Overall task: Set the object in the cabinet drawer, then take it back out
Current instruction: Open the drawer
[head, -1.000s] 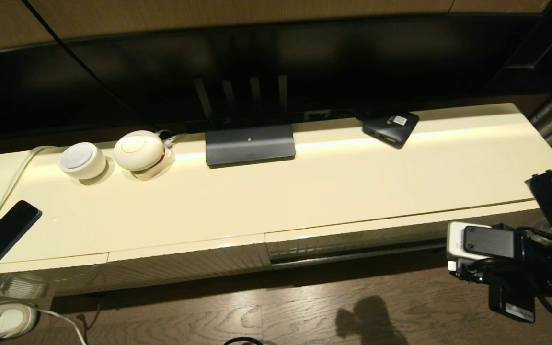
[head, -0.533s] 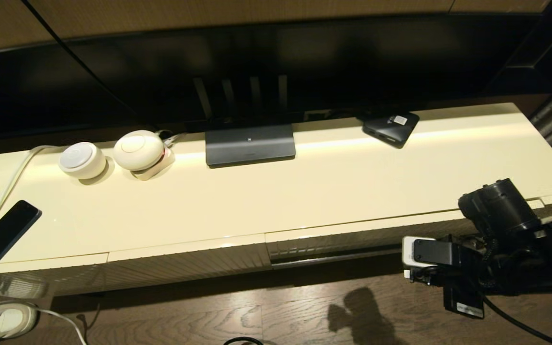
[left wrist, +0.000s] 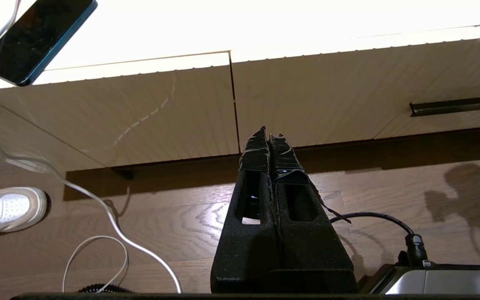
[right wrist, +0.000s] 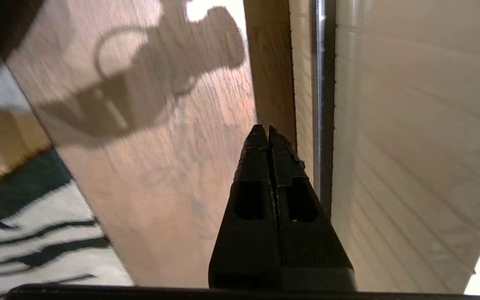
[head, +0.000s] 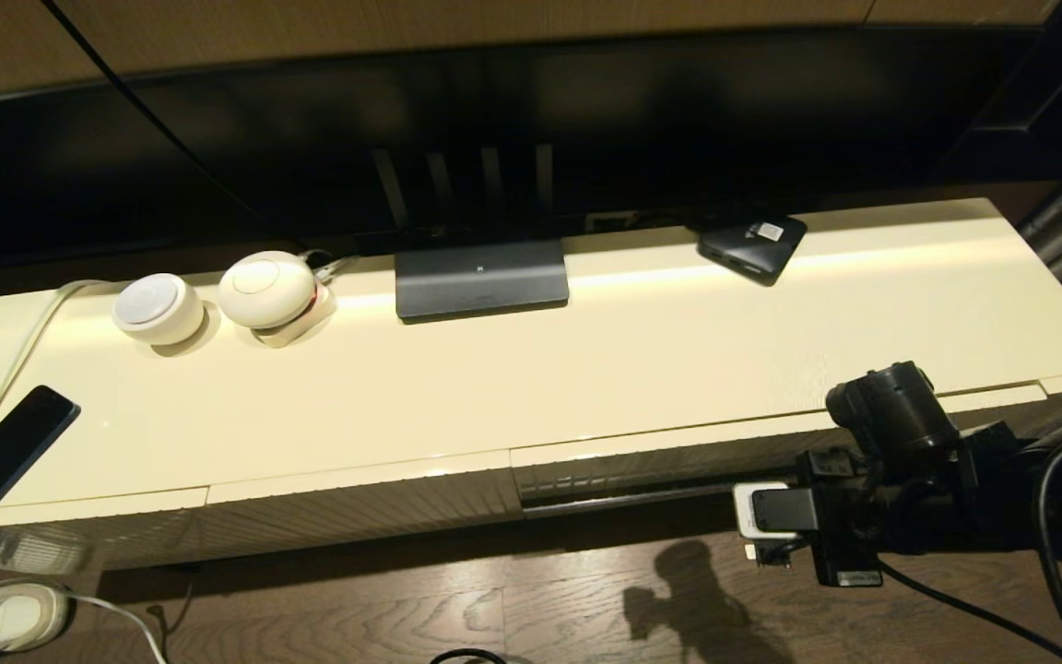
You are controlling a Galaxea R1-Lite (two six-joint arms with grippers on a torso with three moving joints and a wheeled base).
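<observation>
Overhead, from the head view, a long cream cabinet (head: pixel 586 360) was seen with its drawer (head: pixel 669 456) closed, the ribbed front and the dark strip along its lower edge in shadow. The right gripper (head: pixel 752 553) was found low in front of that drawer, near the strip, over the wooden floor (head: pixel 494 618). On the cabinet top a small black box (head: pixel 752 244), a dark stand (head: pixel 481 278), two white round devices (head: pixel 218 300) and a phone (head: pixel 1 456) were laid out. No umbrella was to be seen in any view, so its place could not be told.

From the left wrist view, the left gripper (left wrist: pixel 270 135) was shown with its fingers pressed together and nothing between them, hung above the floor before the narrower ribbed panels (left wrist: pixel 148 112). A white shoe (left wrist: pixel 6 208) and a white cable (left wrist: pixel 111 225) were noted on the floor.

From the right wrist view, the right gripper (right wrist: pixel 263 131) was shown with its fingers pressed together and empty, just beside the dark strip (right wrist: pixel 322 104) of the drawer (right wrist: pixel 411 125).

As a judgement, the drawer was yet to be opened. With the fingers together, the glossy front could be slid off rather than caught, or the tips could be jammed against the strip, should the approach be slightly off.
</observation>
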